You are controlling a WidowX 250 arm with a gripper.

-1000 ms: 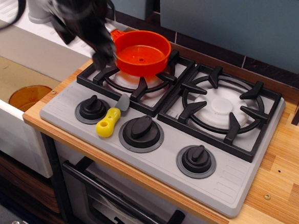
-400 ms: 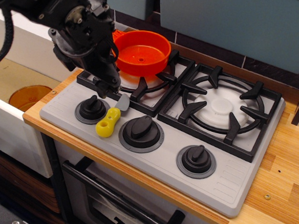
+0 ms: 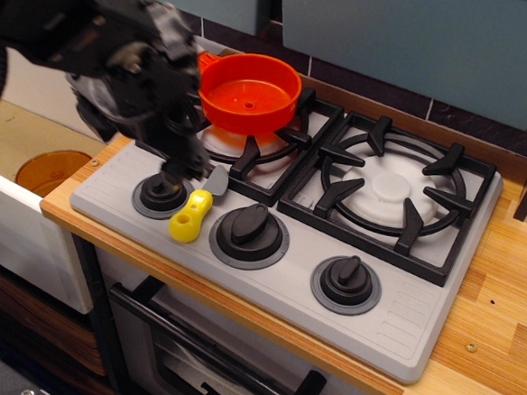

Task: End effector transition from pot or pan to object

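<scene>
Claw (image 3: pixel 186 167) now lower, beside utensil (image 3: pixel 195 213) blade, grip state unclear, nothing visibly held

Grey stove (image 3: pixel 399 324), black knobs (image 3: pixel 249 233)

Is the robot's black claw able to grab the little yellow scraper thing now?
Probably yes. The gripper hangs over the left knob, just beside the yellow-handled utensil, which lies uncovered between two stove knobs; they crowd it but nothing covers it.

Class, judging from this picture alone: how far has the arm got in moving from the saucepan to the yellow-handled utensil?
Done: the gripper is clear of the orange saucepan, which sits on the left burner. In hand: it hovers beside the grey blade of the yellow-handled utensil. Left: settling over the utensil; whether the jaws are open is unclear.
</scene>
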